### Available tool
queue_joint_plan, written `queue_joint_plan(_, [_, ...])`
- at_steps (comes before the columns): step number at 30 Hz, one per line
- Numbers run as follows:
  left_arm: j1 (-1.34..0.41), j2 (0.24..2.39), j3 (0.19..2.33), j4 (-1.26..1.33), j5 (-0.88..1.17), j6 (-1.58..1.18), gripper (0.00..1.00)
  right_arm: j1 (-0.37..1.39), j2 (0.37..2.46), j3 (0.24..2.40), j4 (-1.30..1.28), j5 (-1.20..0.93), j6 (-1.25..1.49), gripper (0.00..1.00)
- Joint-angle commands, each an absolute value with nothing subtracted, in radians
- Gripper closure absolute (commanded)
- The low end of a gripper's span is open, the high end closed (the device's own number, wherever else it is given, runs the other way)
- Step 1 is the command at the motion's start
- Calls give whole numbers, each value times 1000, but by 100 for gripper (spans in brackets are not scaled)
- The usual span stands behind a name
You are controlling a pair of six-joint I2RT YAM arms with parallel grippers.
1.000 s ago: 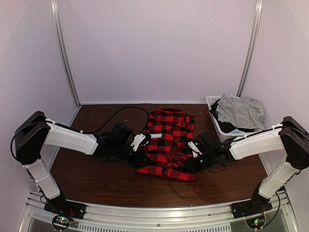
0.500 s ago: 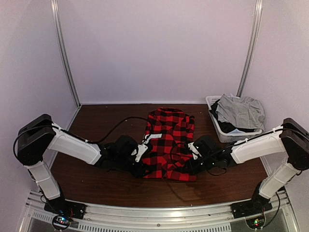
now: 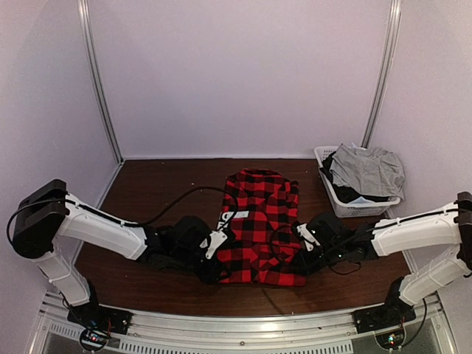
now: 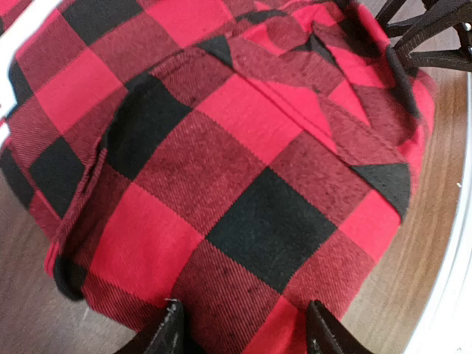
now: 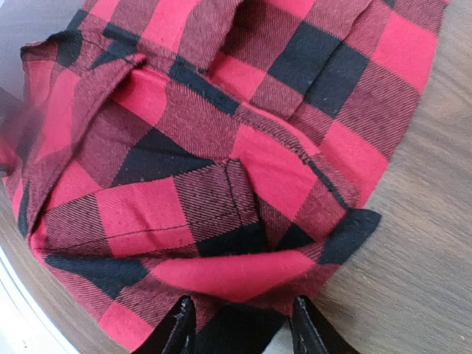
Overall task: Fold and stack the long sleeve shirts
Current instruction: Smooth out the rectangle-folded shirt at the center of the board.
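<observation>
- The dark brown wood-grain surface [image 3: 140,192] fills the floor of a small booth with pale lilac-white walls [image 3: 243,74] on three sides.
- Two slim metal uprights [image 3: 99,81] stand in the far corners where the walls meet.
- A ribbed aluminium rail [image 3: 243,324] runs along the near edge of the surface and carries the bases of both arms.
- A red-and-black buffalo-check flannel shirt [image 3: 258,225] lies flat in the middle of the surface, folded into a rough rectangle. Its long side runs from far to near and its near edge sits close to the rail.
- The left claw [image 4: 247,328] sits at the shirt's near-left corner. Its fingers [image 4: 171,333] stand moderately apart with the thick folded hem between them, but it is not clamped on the cloth.
- The right claw [image 5: 240,328] sits at the near-right corner. Its jaws are narrower and layered dark fabric is bunched between them, but it is not gripping the shirt.
- A white plastic mesh basket [image 3: 323,155] stands in the far right corner, near the shirt but not touching it.
- A crumpled grey garment [image 3: 369,169] is heaped over darker cloth in the basket.
- A black cable [image 3: 181,194] loops over the bare wood from the left arm towards the shirt.
</observation>
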State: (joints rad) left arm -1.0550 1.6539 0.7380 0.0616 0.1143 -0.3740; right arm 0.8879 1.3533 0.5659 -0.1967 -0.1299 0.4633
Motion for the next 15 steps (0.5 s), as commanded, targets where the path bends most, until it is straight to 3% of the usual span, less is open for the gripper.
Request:
queue_joint_plan(1, [-1047,1543,761,20,96,-353,41,881,1287,643,-303,-62,497,53])
queue_joint_plan(15, [-809,1582,843,12,307,-276,31,741,1395,725,-316,-65,518,46])
